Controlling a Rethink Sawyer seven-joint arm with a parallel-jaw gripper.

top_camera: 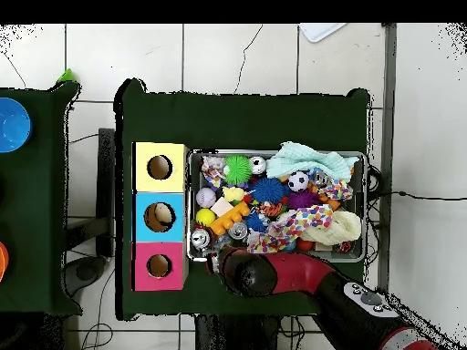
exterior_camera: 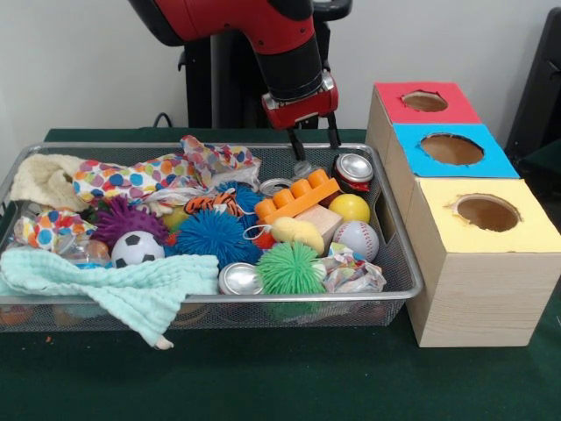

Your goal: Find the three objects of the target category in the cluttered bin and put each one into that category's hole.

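Observation:
My gripper (exterior_camera: 314, 147) hangs open over the back right corner of the wire mesh bin (exterior_camera: 399, 263), nothing between its fingers. Just below and right of it a silver and red can (exterior_camera: 354, 168) lies against the bin's back wall. A second can (exterior_camera: 276, 186) lies beside an orange toy brick (exterior_camera: 294, 195), and a third can (exterior_camera: 240, 279) lies at the front rim. A yellow ball (exterior_camera: 349, 207), a baseball (exterior_camera: 355, 239) and a small soccer ball (exterior_camera: 137, 249) rest among the clutter. In the overhead view the arm (top_camera: 274, 273) covers the gripper.
Three wooden boxes with holes stand right of the bin: red (exterior_camera: 424, 101), blue (exterior_camera: 451, 149), yellow (exterior_camera: 487, 212). Spiky balls in blue (exterior_camera: 210, 237), green (exterior_camera: 289, 267) and purple (exterior_camera: 127, 219), a mint cloth (exterior_camera: 114, 285) over the front rim and a dotted cloth (exterior_camera: 131, 180) fill the bin.

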